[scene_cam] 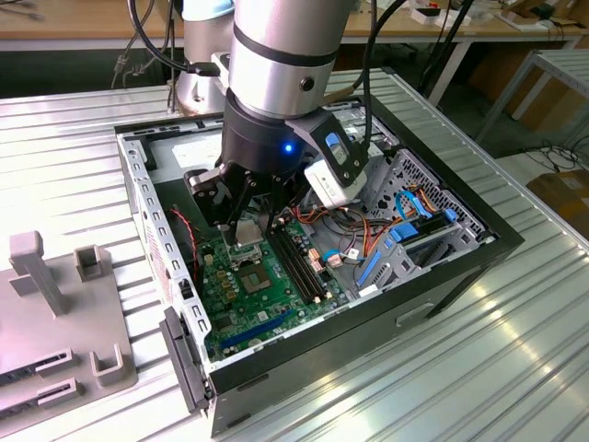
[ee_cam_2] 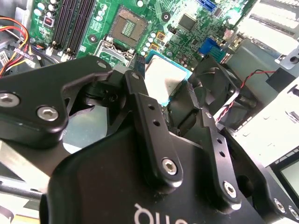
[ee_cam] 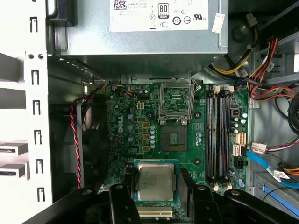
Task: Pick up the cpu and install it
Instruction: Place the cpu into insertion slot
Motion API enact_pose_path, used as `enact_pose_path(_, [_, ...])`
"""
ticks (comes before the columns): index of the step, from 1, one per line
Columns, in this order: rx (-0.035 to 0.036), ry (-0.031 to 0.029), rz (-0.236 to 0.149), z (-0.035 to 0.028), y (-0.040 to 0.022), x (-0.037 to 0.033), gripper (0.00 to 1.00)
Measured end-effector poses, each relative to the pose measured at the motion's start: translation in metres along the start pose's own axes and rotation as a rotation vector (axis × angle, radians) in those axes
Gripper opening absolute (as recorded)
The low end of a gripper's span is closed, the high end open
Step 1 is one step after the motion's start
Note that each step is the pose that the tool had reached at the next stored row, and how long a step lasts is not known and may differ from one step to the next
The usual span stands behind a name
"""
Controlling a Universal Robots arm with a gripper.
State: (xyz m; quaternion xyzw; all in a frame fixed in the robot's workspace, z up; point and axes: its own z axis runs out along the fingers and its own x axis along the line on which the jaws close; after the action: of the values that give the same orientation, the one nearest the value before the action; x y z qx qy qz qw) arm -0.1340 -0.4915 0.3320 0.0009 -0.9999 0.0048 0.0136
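I'm looking at an open computer case (scene_cam: 442, 276) lying on a ribbed metal table (scene_cam: 515, 350), with a wooden workbench (scene_cam: 92, 18) standing in the background. The gripper (scene_cam: 247, 219) is reaching into the case over the green motherboard (ee_cam: 126, 121), its fingers (ee_cam: 120, 200) closed partway and pinching the cpu (ee_cam: 156, 182) (ee_cam_2: 166, 81) by two opposite edges in both wrist views. The cpu is hanging with its metal face showing, near the empty CPU socket (ee_cam: 175, 135) and not seated in it.
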Motion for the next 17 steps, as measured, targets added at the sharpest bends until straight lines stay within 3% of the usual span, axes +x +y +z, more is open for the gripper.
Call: enact_pose_path(17, [0.0008,-0.0001,0.000,0.0014,-0.0001,-0.0001,0.47])
